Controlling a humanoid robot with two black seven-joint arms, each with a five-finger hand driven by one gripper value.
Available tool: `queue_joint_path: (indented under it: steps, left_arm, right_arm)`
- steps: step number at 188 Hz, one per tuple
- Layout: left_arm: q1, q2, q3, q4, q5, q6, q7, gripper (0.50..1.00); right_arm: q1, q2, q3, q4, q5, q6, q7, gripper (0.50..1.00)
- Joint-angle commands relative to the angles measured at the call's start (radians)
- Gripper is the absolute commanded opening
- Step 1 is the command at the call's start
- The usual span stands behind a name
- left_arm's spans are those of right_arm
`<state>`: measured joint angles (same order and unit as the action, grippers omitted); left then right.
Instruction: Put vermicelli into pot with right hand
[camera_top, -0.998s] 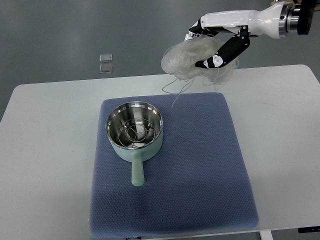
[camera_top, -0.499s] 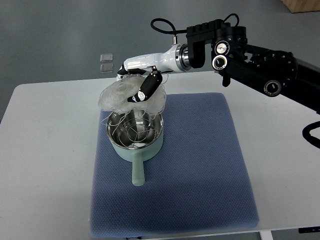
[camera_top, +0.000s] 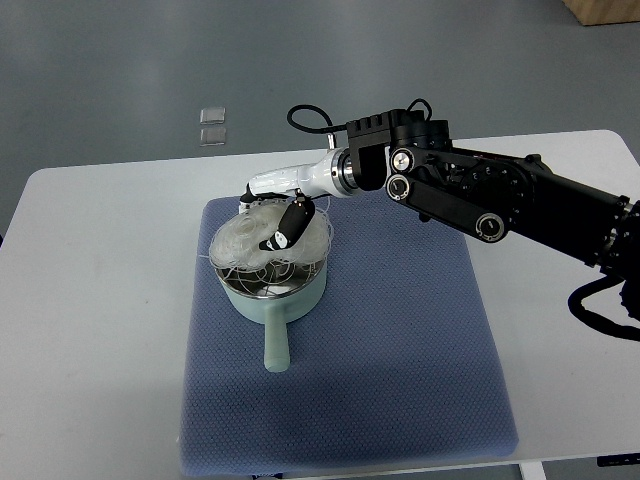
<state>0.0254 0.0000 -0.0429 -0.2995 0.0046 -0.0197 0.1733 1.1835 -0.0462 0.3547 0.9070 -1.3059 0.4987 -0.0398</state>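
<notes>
Right arm reaches in from the right edge, forearm angled up-left over the mat. Right hand curled around the vermicelli, which sits in the pot mouth, strands over the rim.

white table, grey floor

My glossy white plastic hand grips translucent vermicelli over the shiny steel pot; quilted cloth mat.
</notes>
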Motion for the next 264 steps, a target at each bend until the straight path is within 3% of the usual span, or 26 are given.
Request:
queue_joint_path:
  steps: [1,16,17,18,19,20,21,22,23,25,43,48,66,98,124,155,172,191,222,246,264]
  left_arm:
    - [0.001,0.000,0.000,0.000,0.000,0.000,0.000,1.000]
    - [0.001,0.000,0.000,0.000,0.000,0.000,0.000,1.000]
    - [0.001,0.000,-0.002,0.000,0.000,0.000,-0.001,1.000]
    - [0.001,0.000,-0.002,0.000,0.000,0.000,-0.001,1.000]
    - [0.001,0.000,0.000,0.000,0.000,0.000,0.000,1.000]
    - [0.001,0.000,0.000,0.000,0.000,0.000,0.000,1.000]
    - [-0.001,0.000,-0.002,0.000,0.000,0.000,0.000,1.000]
    - [-0.001,0.000,-0.002,0.000,0.000,0.000,0.000,1.000]
    - [0.001,0.000,0.000,0.000,0.000,0.000,0.000,1.000]
    - [0.001,0.000,0.000,0.000,0.000,0.000,0.000,1.000]
    - [-0.001,0.000,0.000,0.000,0.000,0.000,0.000,1.000]
    - [0.001,0.000,-0.002,0.000,0.000,0.000,0.000,1.000]
    - [0.001,0.000,-0.002,0.000,0.000,0.000,0.000,1.000]
    - [0.001,0.000,0.000,0.002,0.000,0.001,0.000,1.000]
    - [0.001,0.000,-0.002,0.002,0.000,0.001,0.000,1.000]
    - [0.001,0.000,0.000,0.002,0.000,0.001,0.000,1.000]
    - [0.001,0.000,0.000,0.000,0.000,0.001,0.000,1.000]
    - [0.001,0.000,0.002,0.000,0.000,0.001,0.000,1.000]
    - [0.001,0.000,0.000,0.000,0.000,0.001,0.000,1.000]
    - [0.002,0.000,0.000,-0.001,0.000,0.000,0.000,1.000]
    - [0.002,0.000,0.000,-0.001,0.000,0.000,0.000,1.000]
  right_arm:
    - [-0.013,0.000,0.001,-0.002,-0.006,-0.006,0.000,0.500]
    - [-0.016,0.000,0.003,-0.002,-0.004,-0.019,0.001,0.500]
    - [-0.016,0.000,0.003,-0.002,-0.006,-0.022,0.001,0.553]
    - [-0.016,0.000,0.003,-0.002,-0.006,-0.022,0.001,0.554]
    - [-0.016,0.000,0.003,-0.002,-0.004,-0.025,0.001,0.645]
    - [-0.016,0.000,0.003,-0.002,-0.004,-0.025,0.001,0.646]
    - [-0.016,0.000,0.003,-0.002,-0.004,-0.028,0.001,0.710]
    - [-0.016,0.000,0.003,-0.002,-0.004,-0.028,0.001,0.711]
    - [-0.016,0.000,0.003,-0.002,-0.003,-0.031,0.001,0.772]
    - [-0.016,0.000,0.003,-0.002,-0.003,-0.034,0.001,0.803]
    - [-0.022,0.009,0.003,-0.002,-0.003,-0.040,0.003,0.836]
    - [-0.022,0.011,0.003,-0.002,-0.003,-0.040,0.003,0.870]
    - [-0.024,0.009,0.004,-0.002,-0.001,-0.035,0.001,0.919]
    - [-0.015,-0.011,0.038,0.000,0.019,-0.043,0.003,0.921]
    - [-0.039,-0.035,0.267,0.000,0.059,-0.043,0.006,0.921]
    - [-0.217,-0.043,0.596,0.000,0.287,-0.043,0.008,0.924]
    - [-0.364,-0.034,0.768,0.000,0.522,-0.035,0.052,0.924]
    - [-0.459,-0.032,0.822,-0.014,0.751,-0.057,0.087,0.924]
    - [-0.509,-0.006,0.830,-0.204,1.037,-0.141,0.152,0.924]
    - [-0.476,-0.001,0.833,-0.367,1.163,-0.141,0.225,0.924]
    - [-0.455,-0.011,0.831,-0.392,1.234,-0.132,0.233,0.924]
